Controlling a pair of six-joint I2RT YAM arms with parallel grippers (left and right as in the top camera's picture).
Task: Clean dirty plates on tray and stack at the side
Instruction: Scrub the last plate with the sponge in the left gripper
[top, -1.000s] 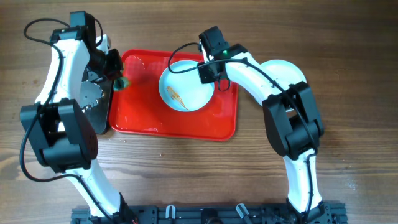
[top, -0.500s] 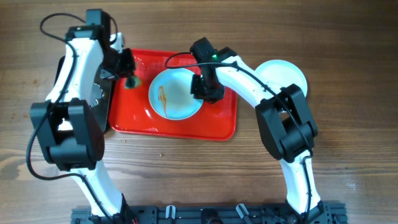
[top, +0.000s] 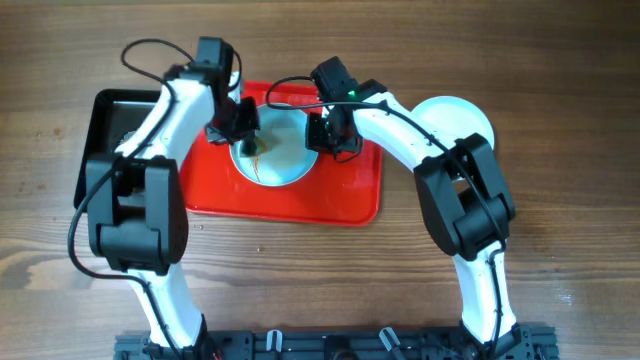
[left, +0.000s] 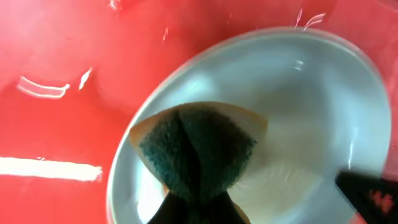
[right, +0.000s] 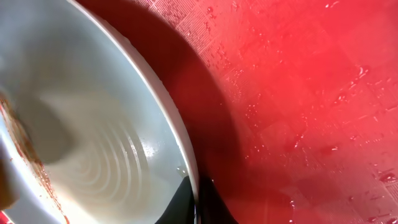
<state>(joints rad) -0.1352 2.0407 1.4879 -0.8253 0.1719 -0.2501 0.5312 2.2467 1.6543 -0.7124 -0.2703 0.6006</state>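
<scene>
Plate (top: 287, 165): from overhead, lay on the red tray (top: 330, 200), toward its back and a little left of middle, clamped at the right rim by the right gripper (top: 326, 135) and neared on the left side by the left gripper (top: 243, 125); lay well apart from a second plate (top: 455, 115) on the table past the tray's right edge, and from the black tray (top: 105, 110) at the far left. From the left wrist, showed a folded green-and-yellow sponge (left: 199, 149) pinched tight in the left jaws and held just above the bowl near the rim. From the right wrist, showed the right jaws closed astride the thin rim, with an orange-brown sauce streak (right: 28, 146) at the far side. Judged risky: held by only a narrow bite on a glossy edge, so likely to pivot, slide across the wet tray or pop free under a hard sideways scrub. Judged likely, too, to smear rather than lift the sauce if wiped with only the sponge's fold.
</scene>
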